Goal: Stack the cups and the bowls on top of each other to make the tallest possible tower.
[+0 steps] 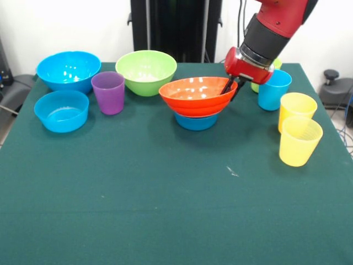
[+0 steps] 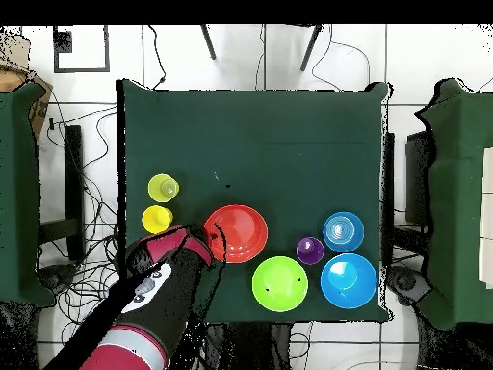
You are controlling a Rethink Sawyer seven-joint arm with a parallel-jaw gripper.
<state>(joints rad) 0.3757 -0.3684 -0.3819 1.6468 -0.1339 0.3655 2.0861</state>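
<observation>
The wide orange bowl [image 1: 197, 95] sits on a small blue bowl [image 1: 196, 122] at mid-table, a two-piece tower. My gripper [image 1: 232, 89] is at the orange bowl's right rim, one finger inside and one outside, shut on it. In the overhead view the gripper [image 2: 214, 234] is at the orange bowl's [image 2: 239, 233] left rim. The purple cup [image 1: 108, 92] stands apart on the table to the left. The blue cup [image 1: 273, 89] and the lime green cup [image 1: 255, 86] stand just behind my gripper. Two yellow cups [image 1: 297, 109] [image 1: 300, 141] stand at the right.
The lime green bowl [image 1: 146, 71], the large blue bowl [image 1: 69, 69] and another small blue bowl [image 1: 62, 111] stand at the back left. The green-covered table [image 1: 165, 210] stretches toward the camera. My arm [image 2: 144, 308] hides the blue and green cups in the overhead view.
</observation>
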